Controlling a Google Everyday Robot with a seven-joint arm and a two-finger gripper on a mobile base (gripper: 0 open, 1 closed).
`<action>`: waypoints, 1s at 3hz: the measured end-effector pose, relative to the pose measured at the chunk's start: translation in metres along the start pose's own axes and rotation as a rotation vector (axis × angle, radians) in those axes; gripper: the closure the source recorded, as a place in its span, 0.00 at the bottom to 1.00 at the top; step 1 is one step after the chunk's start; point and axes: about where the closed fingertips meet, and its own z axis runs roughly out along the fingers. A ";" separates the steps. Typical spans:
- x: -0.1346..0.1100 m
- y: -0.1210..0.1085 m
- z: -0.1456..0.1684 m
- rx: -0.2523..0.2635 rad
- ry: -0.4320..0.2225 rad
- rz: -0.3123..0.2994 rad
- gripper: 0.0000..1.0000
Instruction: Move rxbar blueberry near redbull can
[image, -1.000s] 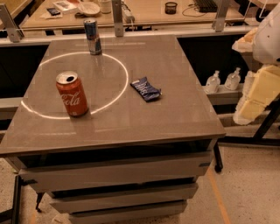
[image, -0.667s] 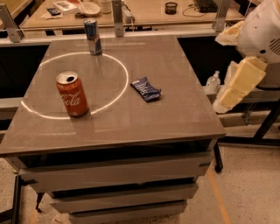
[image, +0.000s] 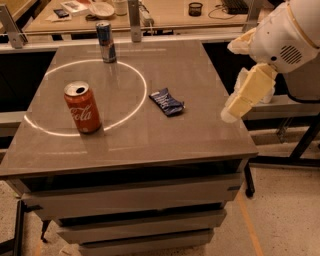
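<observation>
The rxbar blueberry (image: 167, 101), a small flat dark blue crinkled wrapper, lies on the grey table (image: 200, 135) right of centre, just outside a bright ring of light. The redbull can (image: 105, 41), slim and blue-and-silver, stands upright at the table's far edge, left of centre. My gripper (image: 232, 111) hangs from the white arm (image: 285, 35) over the table's right edge, to the right of the wrapper and well apart from it. It holds nothing that I can see.
A red Coca-Cola can (image: 82, 107) stands upright at the front left, inside the light ring (image: 142, 97). A workbench (image: 165, 12) with a bowl, a black cup and metal posts runs behind the table. White bottles sit on a shelf to the right, behind the arm.
The arm has swung in from the right edge of view, and its gripper end has come leftward to the table's right edge. The cans and the wrapper have not moved.
</observation>
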 end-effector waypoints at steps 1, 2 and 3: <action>0.001 -0.004 0.014 0.031 -0.028 0.031 0.00; 0.000 -0.012 0.046 0.070 -0.117 0.088 0.00; -0.004 -0.017 0.077 0.067 -0.202 0.125 0.00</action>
